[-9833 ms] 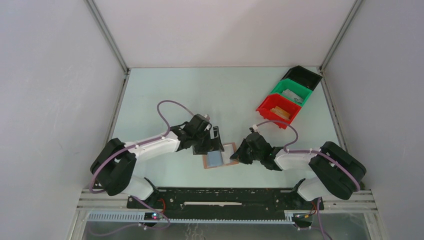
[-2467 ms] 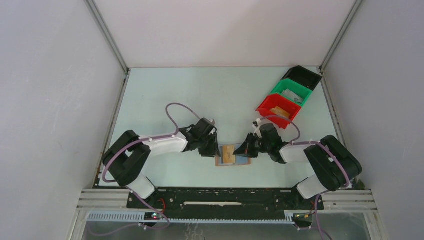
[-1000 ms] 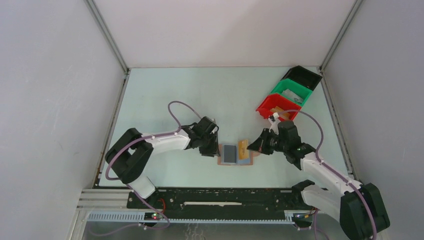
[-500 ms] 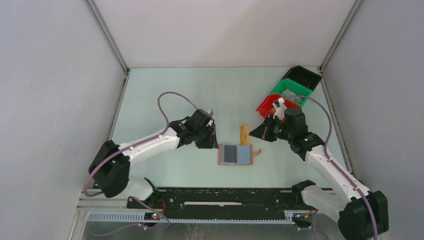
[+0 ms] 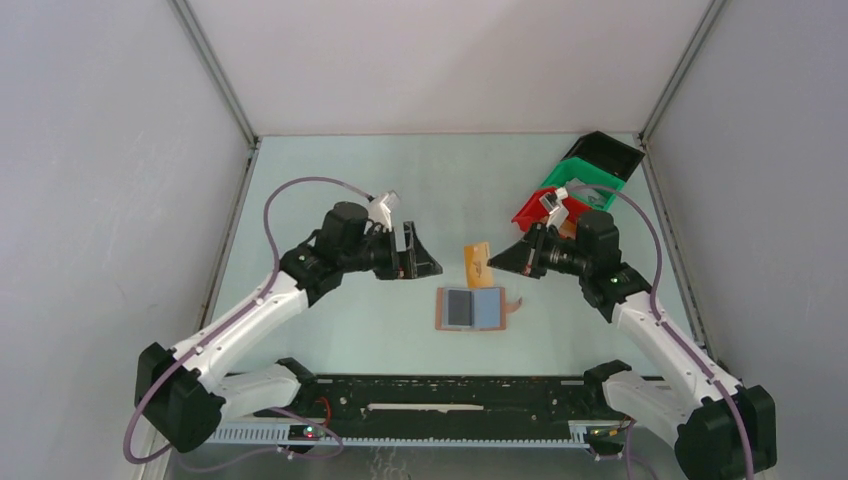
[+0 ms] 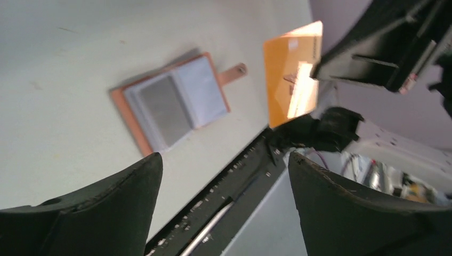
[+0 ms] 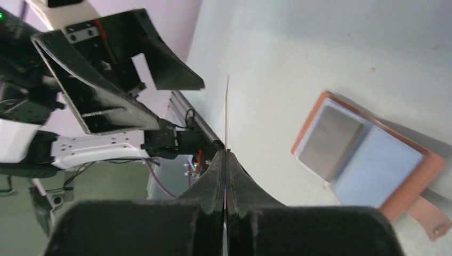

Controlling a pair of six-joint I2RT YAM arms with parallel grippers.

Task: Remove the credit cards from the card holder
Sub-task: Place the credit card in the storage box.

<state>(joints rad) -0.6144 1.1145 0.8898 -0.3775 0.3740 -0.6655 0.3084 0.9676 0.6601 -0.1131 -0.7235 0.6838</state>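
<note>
The brown card holder (image 5: 440, 308) lies open and flat on the table. It also shows in the left wrist view (image 6: 128, 109) and the right wrist view (image 7: 426, 165). A dark grey card (image 5: 459, 307) lies on its left half, and its right half is pale blue-grey. My right gripper (image 5: 494, 262) is shut on the tan card (image 5: 478, 262) and holds it in the air above the holder's far edge. In the right wrist view the card (image 7: 227, 112) shows edge-on above the shut gripper (image 7: 226, 154). My left gripper (image 5: 418, 255) is open, empty and raised, left of the tan card (image 6: 292, 72).
A red bin (image 5: 540, 203), a green bin (image 5: 606, 185) and a black bin (image 5: 606, 148) stand in a row at the back right, behind the right arm. The holder's strap tab (image 5: 514, 302) points right. The black base rail (image 5: 440, 395) runs along the near edge.
My left gripper has drawn back from the holder, straight up. My right gripper has carried the tan card up and farther from the holder.
</note>
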